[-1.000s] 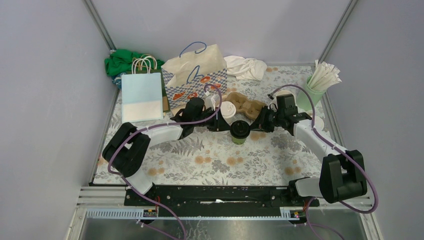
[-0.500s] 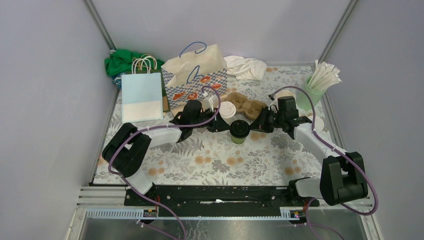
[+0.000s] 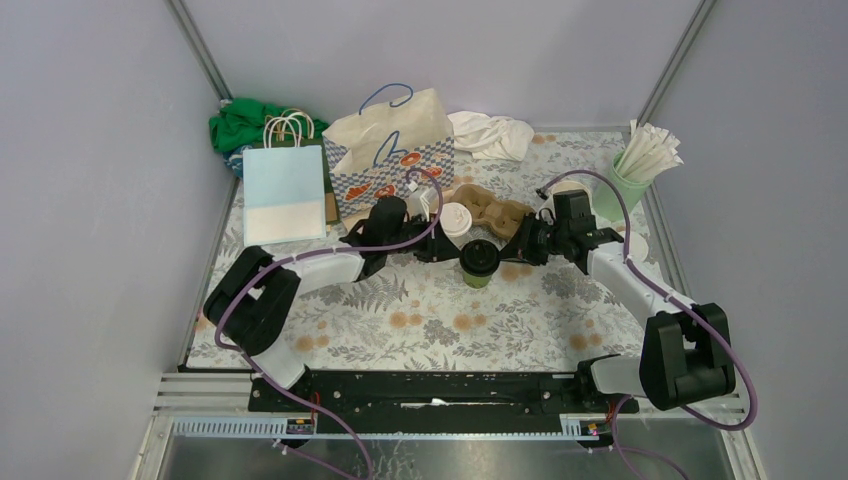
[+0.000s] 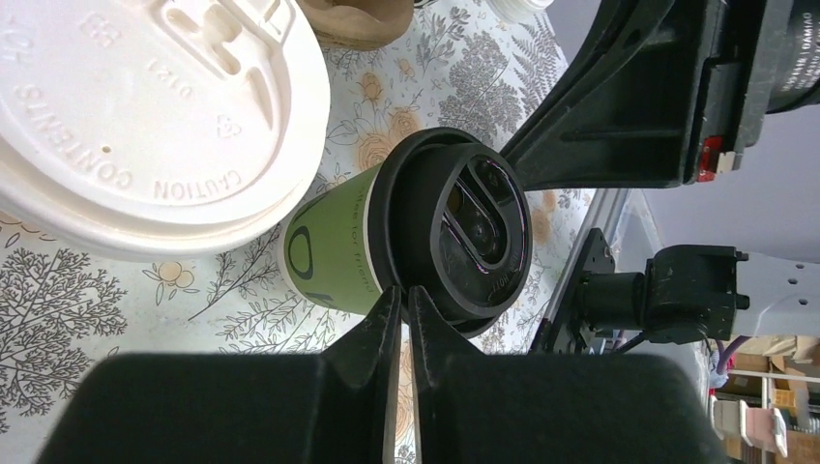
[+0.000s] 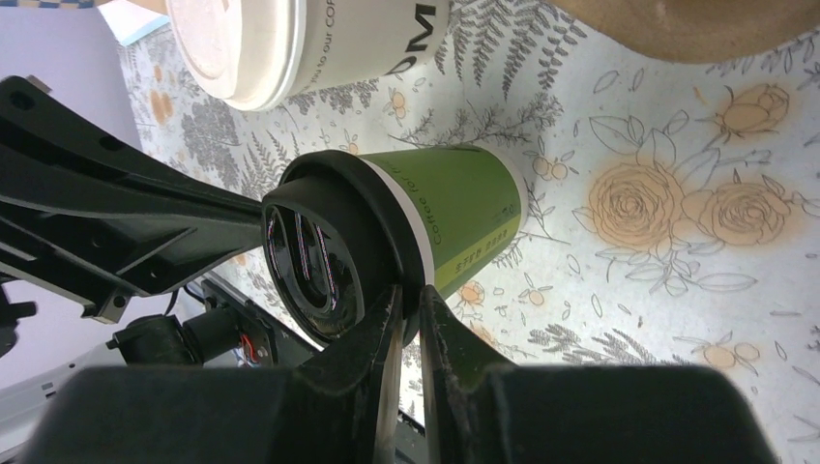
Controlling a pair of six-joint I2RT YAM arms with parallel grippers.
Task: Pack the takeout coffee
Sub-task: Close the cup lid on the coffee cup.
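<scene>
A green paper cup [image 3: 479, 270] with a black lid [image 3: 479, 256] stands on the flowered table mat. It also shows in the left wrist view [image 4: 334, 242] and the right wrist view [image 5: 464, 213]. My left gripper [image 3: 447, 252] reaches it from the left, and its nearly closed tips [image 4: 400, 295] pinch the lid's rim. My right gripper [image 3: 512, 252] does the same from the right [image 5: 408, 295]. A cream cup with a white lid [image 3: 456, 220] stands just behind, beside a brown cardboard carrier [image 3: 495, 208].
A patterned paper bag [image 3: 390, 150] and a light blue bag [image 3: 285, 190] stand at the back left, with a green cloth [image 3: 240, 120] behind them. A white cloth [image 3: 490, 135] lies at the back. A mint tumbler of straws [image 3: 625, 185] stands at the right edge.
Both arms shifted only slightly. The green cup has stayed where it was between the two grippers.
</scene>
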